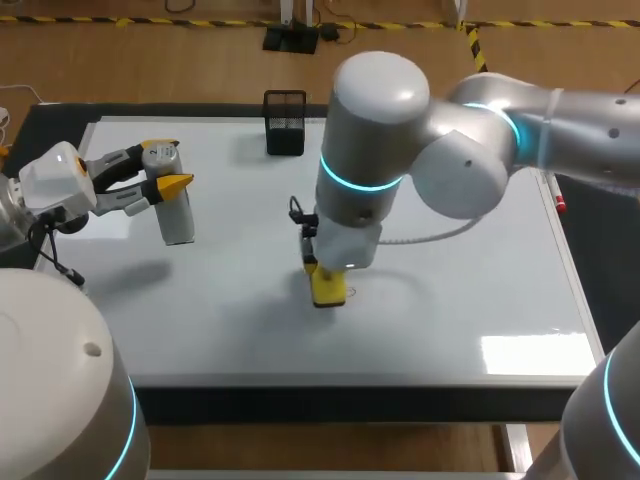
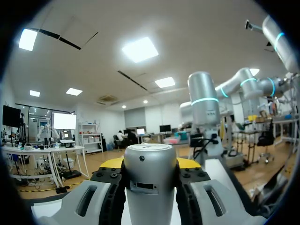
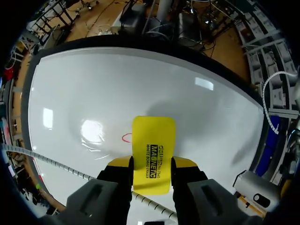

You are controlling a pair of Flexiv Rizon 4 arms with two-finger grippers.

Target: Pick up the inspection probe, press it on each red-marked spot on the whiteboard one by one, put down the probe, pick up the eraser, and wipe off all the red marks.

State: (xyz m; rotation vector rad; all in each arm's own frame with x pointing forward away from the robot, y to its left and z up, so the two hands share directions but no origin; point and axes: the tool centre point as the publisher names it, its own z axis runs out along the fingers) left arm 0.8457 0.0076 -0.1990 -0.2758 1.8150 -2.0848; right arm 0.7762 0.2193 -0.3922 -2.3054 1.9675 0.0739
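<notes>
Right gripper [image 3: 151, 165]: clamped on the yellow eraser [image 3: 153, 150], which sits mid-whiteboard [image 3: 140, 79].
Red mark [image 3: 126, 138]: just beside eraser.
Left gripper [image 1: 168, 166]: grasping silver probe [image 1: 178, 218], upright over the board's left part.
Mesh holder [image 1: 285, 122]: far edge.

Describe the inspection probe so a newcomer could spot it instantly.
Start at the whiteboard. Over its left part, the left gripper is shut on the inspection probe, a silver-grey cylinder. The eraser in the right gripper is flat and yellow instead.
</notes>
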